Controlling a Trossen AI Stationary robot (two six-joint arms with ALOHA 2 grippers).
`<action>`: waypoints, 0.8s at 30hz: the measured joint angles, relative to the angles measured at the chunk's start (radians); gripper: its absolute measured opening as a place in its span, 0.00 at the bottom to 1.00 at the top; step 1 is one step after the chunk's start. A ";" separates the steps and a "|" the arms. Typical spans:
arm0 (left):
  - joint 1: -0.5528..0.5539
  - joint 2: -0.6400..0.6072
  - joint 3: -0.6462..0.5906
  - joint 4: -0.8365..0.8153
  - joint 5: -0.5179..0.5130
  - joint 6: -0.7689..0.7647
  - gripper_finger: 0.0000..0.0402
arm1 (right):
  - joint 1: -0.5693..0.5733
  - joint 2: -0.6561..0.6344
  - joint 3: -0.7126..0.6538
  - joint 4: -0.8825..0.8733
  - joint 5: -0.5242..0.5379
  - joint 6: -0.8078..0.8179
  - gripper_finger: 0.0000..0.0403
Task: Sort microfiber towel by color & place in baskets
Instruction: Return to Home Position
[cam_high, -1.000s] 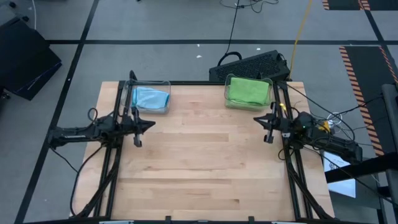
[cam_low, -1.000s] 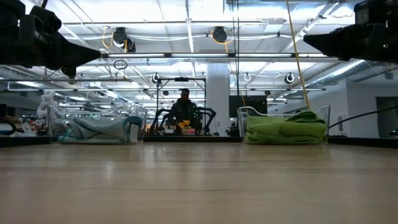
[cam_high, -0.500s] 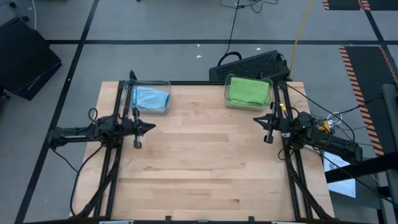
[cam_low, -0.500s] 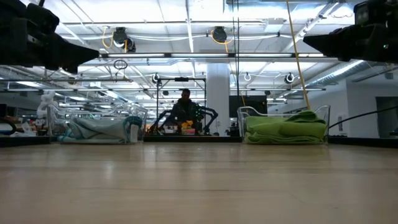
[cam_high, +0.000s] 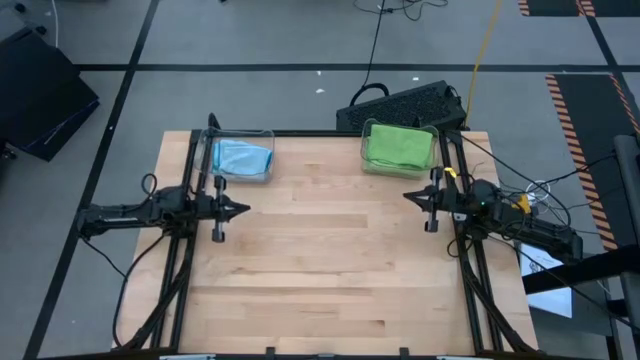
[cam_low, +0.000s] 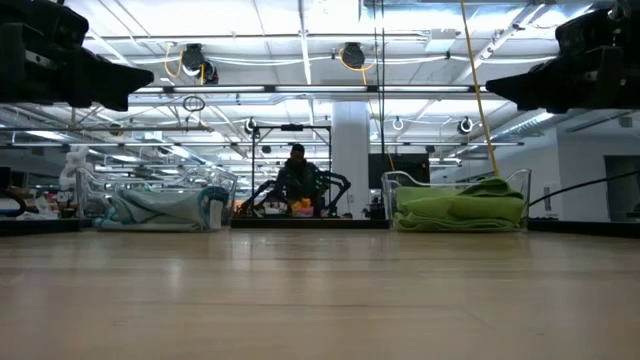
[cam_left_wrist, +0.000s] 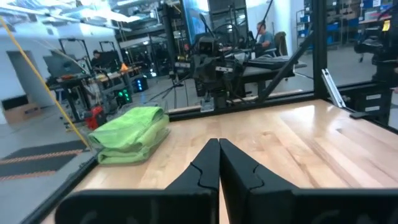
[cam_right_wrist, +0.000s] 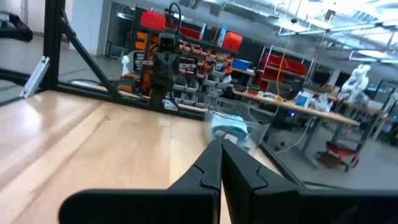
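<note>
- Check left gripper (cam_high: 243, 208) above left side of table (cam_high: 320, 270): pinched closed, empty.
- Check right gripper (cam_high: 408, 196) above right side: pinched closed, empty.
- Retract level, staying clear of bins.
- Confirm far corners: blue towels (cam_high: 243, 157) in left bin (cam_high: 240, 133), green towels (cam_high: 398, 145) in right bin (cam_high: 366, 163).

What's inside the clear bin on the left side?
A folded light blue towel fills most of the bin. Only its top layer shows from above; whatever lies under it is covered, so the count cannot be told.
</note>
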 joint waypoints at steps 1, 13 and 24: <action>0.000 0.000 0.000 0.006 -0.001 0.007 0.02 | 0.000 0.000 0.000 -0.001 -0.005 0.021 0.00; 0.003 0.001 0.000 -0.041 -0.064 0.088 0.01 | 0.000 0.003 -0.001 -0.021 -0.290 0.045 0.00; 0.003 0.001 0.000 -0.043 -0.074 0.034 0.02 | 0.002 0.003 -0.001 -0.024 -0.420 0.128 0.00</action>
